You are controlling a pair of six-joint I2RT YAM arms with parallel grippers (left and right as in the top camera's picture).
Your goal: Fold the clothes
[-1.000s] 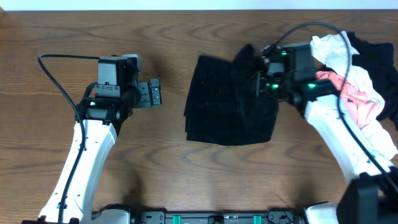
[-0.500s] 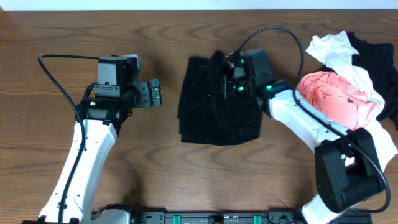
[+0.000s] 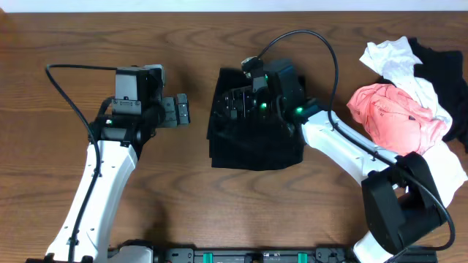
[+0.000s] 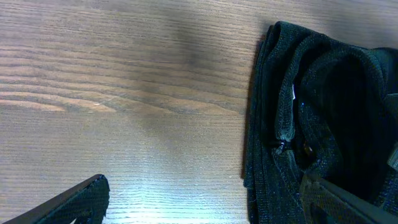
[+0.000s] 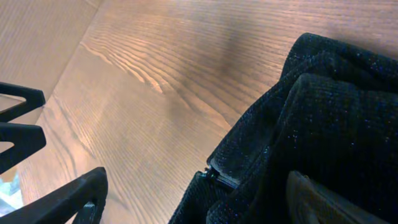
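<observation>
Knitwear lies folded at mid-table: the black knit [image 3: 256, 142] forms a nearly square block, a little longer from the far side toward the near side, so its long axis runs away from the robot. Its near edge is fairly straight, while its far edge is uneven and bunched under the right arm. The left edge shows stacked layers in the left wrist view [image 4: 273, 124], with the folds running along that same far-to-near line. The right gripper [image 3: 231, 107] hangs over the knit's far left corner, fingers pointing left; in its own view the two fingers stand wide apart, the dark cloth [image 5: 298, 124] spreads below and between them, and nothing is pinched. The left gripper [image 3: 180, 111] sits just left of the knit, apart from it and pointing right at its left edge, with the jaws spread wide and holding nothing. At the far right of the table [image 3: 146, 44] is a loose heap, well apart from the knit: a pink garment [image 3: 391, 113], a white garment [image 3: 391, 58] and a black garment [image 3: 442, 55].
</observation>
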